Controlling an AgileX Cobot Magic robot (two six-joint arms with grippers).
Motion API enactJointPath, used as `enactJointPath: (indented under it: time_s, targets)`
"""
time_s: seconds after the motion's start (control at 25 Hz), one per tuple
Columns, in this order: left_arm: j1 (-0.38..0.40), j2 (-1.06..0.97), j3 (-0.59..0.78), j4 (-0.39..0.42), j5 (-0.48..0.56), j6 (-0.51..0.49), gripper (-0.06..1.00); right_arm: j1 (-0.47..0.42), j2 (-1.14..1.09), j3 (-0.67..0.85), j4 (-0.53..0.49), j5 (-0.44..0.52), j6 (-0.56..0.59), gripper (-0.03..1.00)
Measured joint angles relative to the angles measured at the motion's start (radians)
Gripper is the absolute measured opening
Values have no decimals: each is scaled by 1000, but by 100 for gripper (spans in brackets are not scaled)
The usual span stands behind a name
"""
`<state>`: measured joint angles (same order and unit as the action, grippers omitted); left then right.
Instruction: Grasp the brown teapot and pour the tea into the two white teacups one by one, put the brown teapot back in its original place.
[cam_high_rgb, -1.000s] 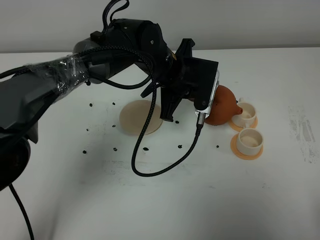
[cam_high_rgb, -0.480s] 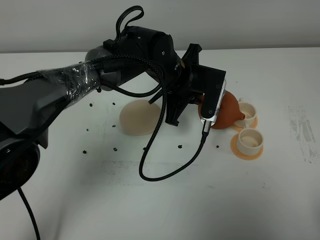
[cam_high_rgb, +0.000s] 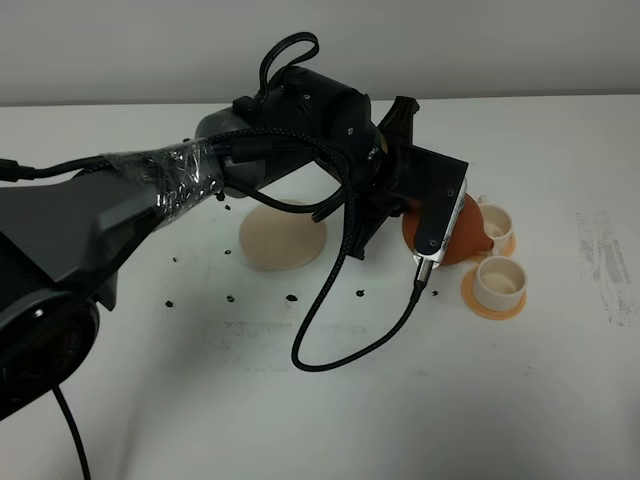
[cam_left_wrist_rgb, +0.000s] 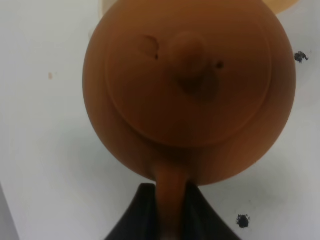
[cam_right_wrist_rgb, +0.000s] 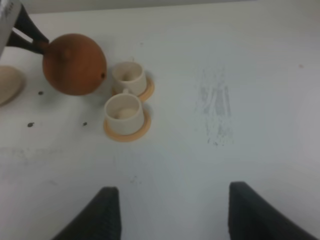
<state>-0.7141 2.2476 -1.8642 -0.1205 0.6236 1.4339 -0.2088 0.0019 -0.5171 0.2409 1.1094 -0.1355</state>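
Starting at the near edge, the right gripper (cam_right_wrist_rgb: 172, 210) hangs over the bare table (cam_right_wrist_rgb: 250, 50) with its two fingers wide apart and nothing between them. It is well away from the tea things. Next comes the near cup (cam_high_rgb: 499, 279) on its orange coaster (cam_high_rgb: 472, 300). Just behind it is the pot (cam_high_rgb: 463, 236), tipped over and, as far as I can tell, held up off the table. The left gripper (cam_left_wrist_rgb: 172, 220) is squeezed tight on the pot's handle (cam_left_wrist_rgb: 172, 195), with one finger on each side. Take twelve o'clock as the far edge of the table. Then the handle end is at about nine o'clock and the spout (cam_high_rgb: 488, 240) at about three, so the pot's long line runs side to side. The far cup (cam_high_rgb: 498, 224) sits at three o'clock from the pot, right by the spout. The near cup sits at about five o'clock. I think neither cup is getting tea now, and I cannot see any tea running. For the near cup, the spout would have to swing round toward five o'clock. The saucer (cam_high_rgb: 268, 242) lies at nine o'clock from the pot, with nothing on it. I can read no words or labels anywhere.
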Motion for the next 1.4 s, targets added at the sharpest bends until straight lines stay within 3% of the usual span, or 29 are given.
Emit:
enactJointPath:
  time_s: [0.32,0.6,1.4]
  targets:
    - [-31,8,0,59,-22,-21,8,0,0,0,0,0,0,46]
    - [-48,8,0,169,-62,-96,8,0,0,0,0,0,0,46]
    - [-90,28,0,289,-90,-107,8,0,0,0,0,0,0,46]
